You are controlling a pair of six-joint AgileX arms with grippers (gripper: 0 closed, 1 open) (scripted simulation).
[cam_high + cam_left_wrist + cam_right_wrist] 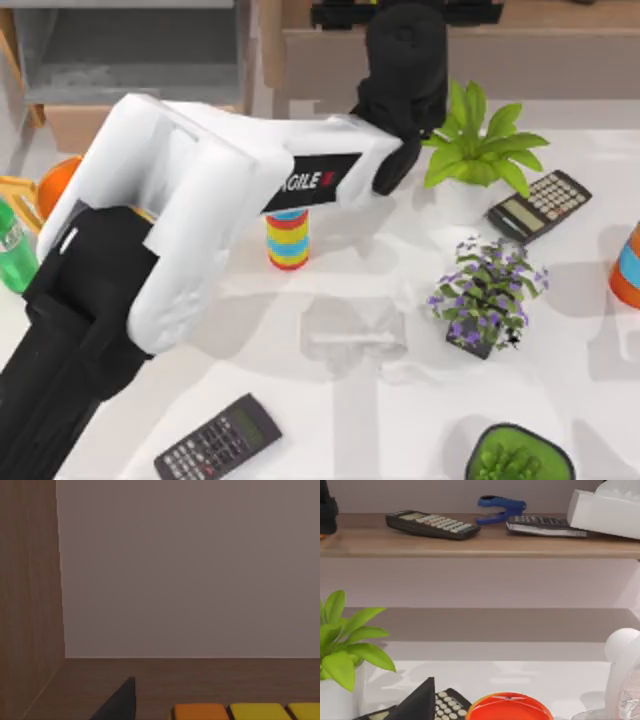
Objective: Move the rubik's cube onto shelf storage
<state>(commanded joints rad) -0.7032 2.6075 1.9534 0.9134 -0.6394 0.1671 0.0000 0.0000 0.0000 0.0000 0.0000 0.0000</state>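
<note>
Top view, left arm: it reaches across the table, and the left claw [405, 55] is over the shelf storage [570, 55] at the far edge.
Top view, nearby: the ring stack [288, 238] and the leafy green plant [480, 150] stand on the table beside the arm. Neither is between the claw and the shelf.
Left wrist view, cube: the rubik's cube [250, 713] is right at the claw, with orange and yellow tiles showing, low over the wooden board [165, 680].
Left wrist view, side: a wooden wall [27, 605] stands close by.
Left claw grip: cannot tell.
Next move: probably just setting the cube down and letting go.
Right wrist view, shelf: two calculators [432, 525], a blue stapler [501, 507] and a white box [607, 512] lie further along the board.
Right claw: parked near a red bowl [509, 707]; grip cannot be told.
</note>
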